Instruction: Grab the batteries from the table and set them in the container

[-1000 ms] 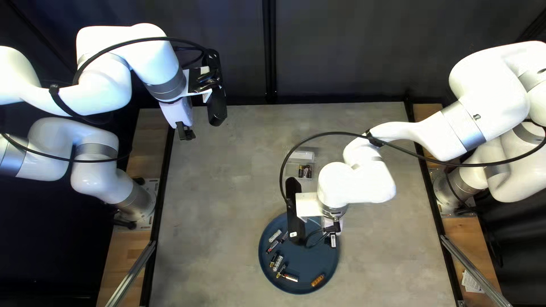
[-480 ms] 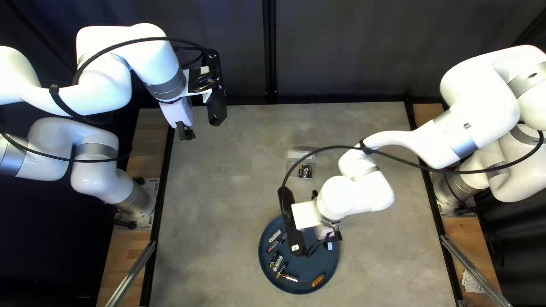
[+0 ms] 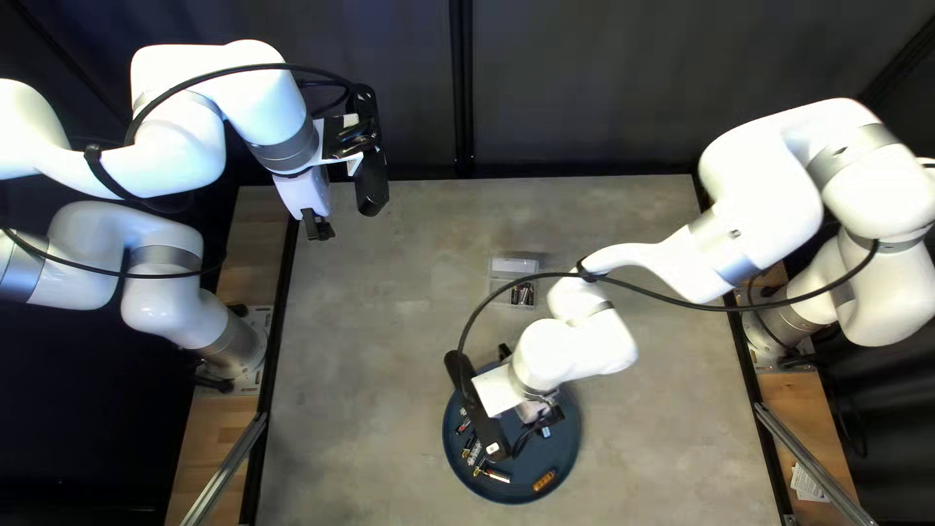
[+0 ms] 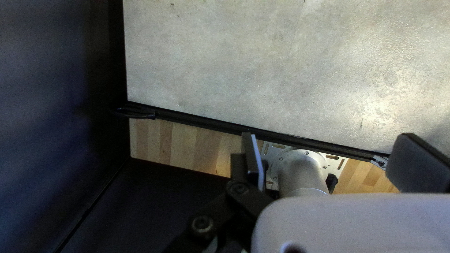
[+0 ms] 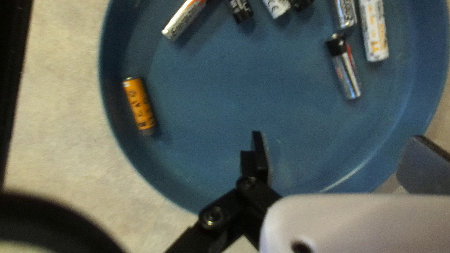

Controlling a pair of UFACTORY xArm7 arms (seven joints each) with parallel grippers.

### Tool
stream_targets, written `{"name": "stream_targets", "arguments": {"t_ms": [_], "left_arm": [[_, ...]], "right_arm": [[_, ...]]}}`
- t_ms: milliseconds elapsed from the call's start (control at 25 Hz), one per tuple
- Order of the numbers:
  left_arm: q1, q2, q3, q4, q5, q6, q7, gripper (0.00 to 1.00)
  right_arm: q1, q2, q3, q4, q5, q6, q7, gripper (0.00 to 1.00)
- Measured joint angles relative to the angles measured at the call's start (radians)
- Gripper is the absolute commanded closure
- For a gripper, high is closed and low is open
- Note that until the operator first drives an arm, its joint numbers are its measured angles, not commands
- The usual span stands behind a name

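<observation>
My right gripper (image 3: 545, 424) hangs over the blue round tray (image 3: 563, 464). The right wrist view has the right gripper (image 5: 335, 157) open above the tray, nothing between its fingers. An orange battery (image 5: 139, 105) lies by the rim and a silver-black battery (image 5: 344, 68) lies ahead of the gripper, with several others farther off. At the middle of the top left view, a clear container (image 3: 513, 265) holds some batteries (image 3: 523, 293). My left gripper (image 3: 317, 226) is raised at the table's far left corner; in the left wrist view the left gripper (image 4: 323, 159) is open and holds nothing.
Grey tabletop (image 3: 380, 360) surrounds the tray and container. The right arm's black cable (image 3: 662, 295) loops over the table beside the container. A dark rail (image 4: 197, 121) and wooden strip (image 4: 187, 145) lie below my left gripper, beside an arm base.
My right arm has swung leftward over the tray and its gripper has turned, its wrist camera now covering some of the batteries. The left arm has stayed where it was.
</observation>
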Motion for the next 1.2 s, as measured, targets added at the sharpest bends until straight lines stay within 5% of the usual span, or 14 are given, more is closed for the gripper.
{"name": "stream_targets", "arguments": {"t_ms": [760, 840, 920, 1200], "left_arm": [[0.000, 0.000, 0.000, 0.000, 0.000, 0.000, 0.000, 0.00], [0.000, 0.000, 0.000, 0.000, 0.000, 0.000, 0.000, 0.00], [0.000, 0.000, 0.000, 0.000, 0.000, 0.000, 0.000, 0.00], [0.000, 0.000, 0.000, 0.000, 0.000, 0.000, 0.000, 0.00]], "right_arm": [[0.018, 0.071, -0.002, 0.081, -0.021, 0.049, -0.029, 0.02], [0.020, 0.074, -0.003, 0.083, -0.022, 0.051, -0.028, 0.24], [0.020, 0.078, -0.004, 0.085, -0.023, 0.054, -0.028, 1.00], [0.019, 0.093, -0.003, 0.110, -0.017, 0.075, -0.032, 1.00]]}}
